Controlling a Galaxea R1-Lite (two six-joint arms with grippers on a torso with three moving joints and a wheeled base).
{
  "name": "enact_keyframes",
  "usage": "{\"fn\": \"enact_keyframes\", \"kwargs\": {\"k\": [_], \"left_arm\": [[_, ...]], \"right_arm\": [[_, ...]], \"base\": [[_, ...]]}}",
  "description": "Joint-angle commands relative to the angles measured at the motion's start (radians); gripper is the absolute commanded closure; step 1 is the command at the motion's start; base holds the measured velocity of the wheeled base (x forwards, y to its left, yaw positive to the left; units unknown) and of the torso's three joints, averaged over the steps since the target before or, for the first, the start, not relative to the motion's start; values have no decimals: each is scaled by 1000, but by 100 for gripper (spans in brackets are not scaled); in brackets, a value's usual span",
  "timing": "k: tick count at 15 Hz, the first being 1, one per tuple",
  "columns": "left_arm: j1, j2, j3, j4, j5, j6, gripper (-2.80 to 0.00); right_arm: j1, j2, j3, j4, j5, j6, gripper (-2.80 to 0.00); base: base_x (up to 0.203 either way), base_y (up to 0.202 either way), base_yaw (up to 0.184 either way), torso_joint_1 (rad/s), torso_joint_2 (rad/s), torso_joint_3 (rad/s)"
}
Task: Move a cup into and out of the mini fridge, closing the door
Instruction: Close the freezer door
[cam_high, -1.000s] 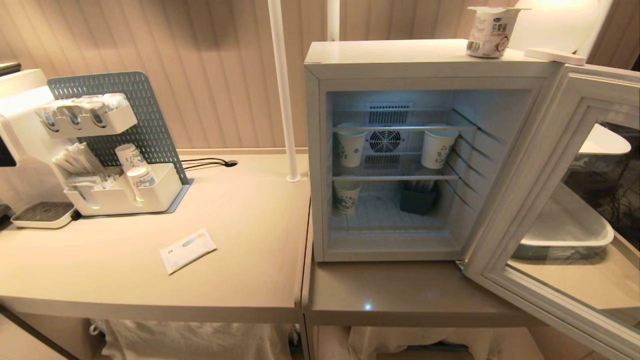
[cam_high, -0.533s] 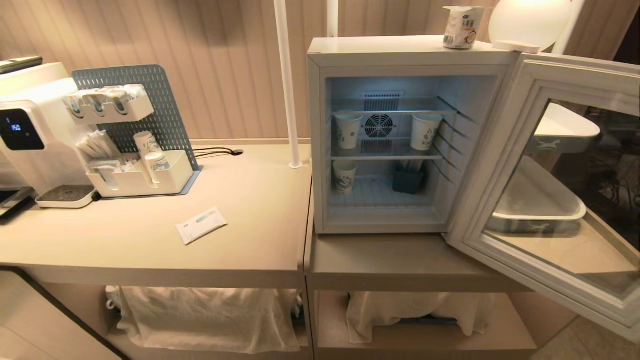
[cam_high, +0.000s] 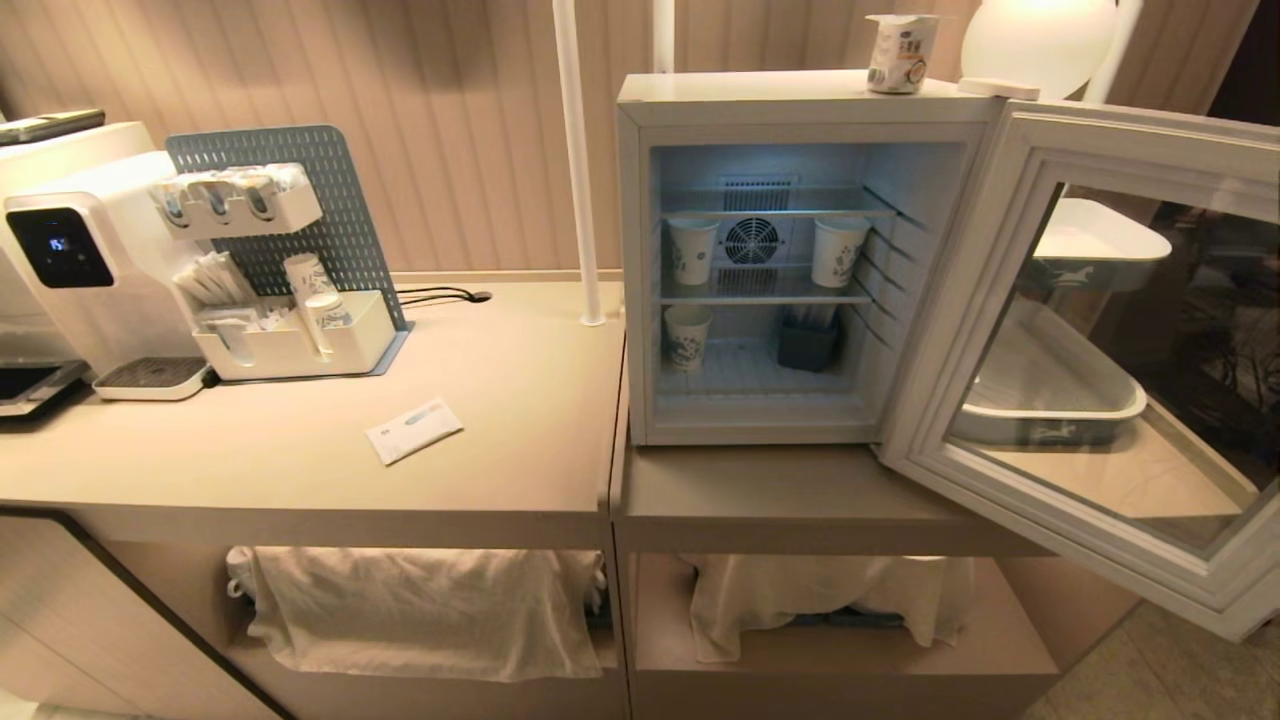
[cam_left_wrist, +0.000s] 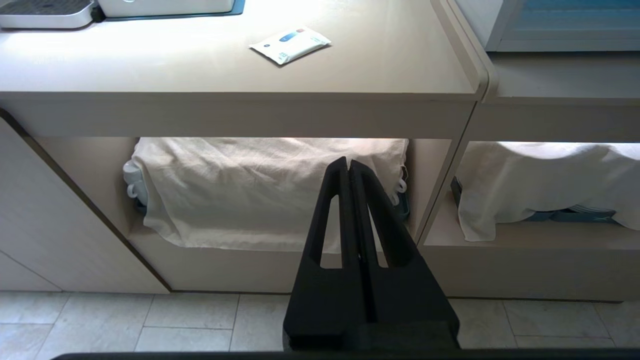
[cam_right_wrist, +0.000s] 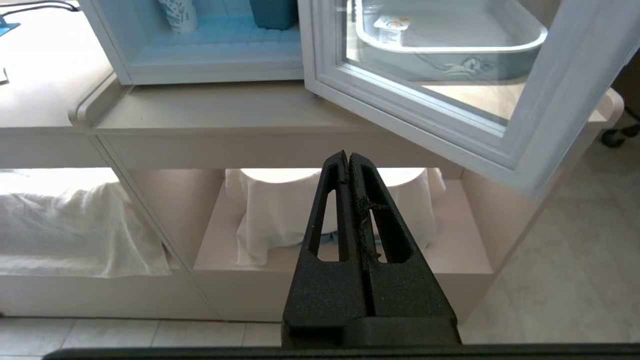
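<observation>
Both grippers, left (cam_left_wrist: 348, 167) and right (cam_right_wrist: 348, 159), pressed together, empty, low before the counter. Cup (cam_high: 901, 54) on top of the fridge (cam_high: 800, 100), near the front. Door (cam_high: 1090, 340) wide open: risk of clipping it while reaching up, or toppling the cup.

Camera is backing away from the mini fridge (cam_high: 790, 110); more of the cloth-covered shelves (cam_high: 840, 690) under the mini fridge is showing.
</observation>
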Motion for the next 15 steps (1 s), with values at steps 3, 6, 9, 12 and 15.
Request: {"fn": "enact_keyframes", "kwargs": {"k": [3,6,9,12,15], "left_arm": [[1,1,0,0,0,0,0],[1,1,0,0,0,0,0],[1,1,0,0,0,1,0],[1,1,-2,2,0,2,0],[1,1,-2,2,0,1,0]], "right_arm": [[1,0,7,-2,-1,4,0],[1,1,7,-2,-1,4,0],[1,1,7,-2,-1,5,0],[1,1,7,-3,1,5,0],[1,1,7,-3,1,5,0]], "base": [[0,0,0,0,0,0],[0,0,0,0,0,0],[0,0,0,0,0,0],[0,0,0,0,0,0],[2,-148,2,2,3,4]]}}
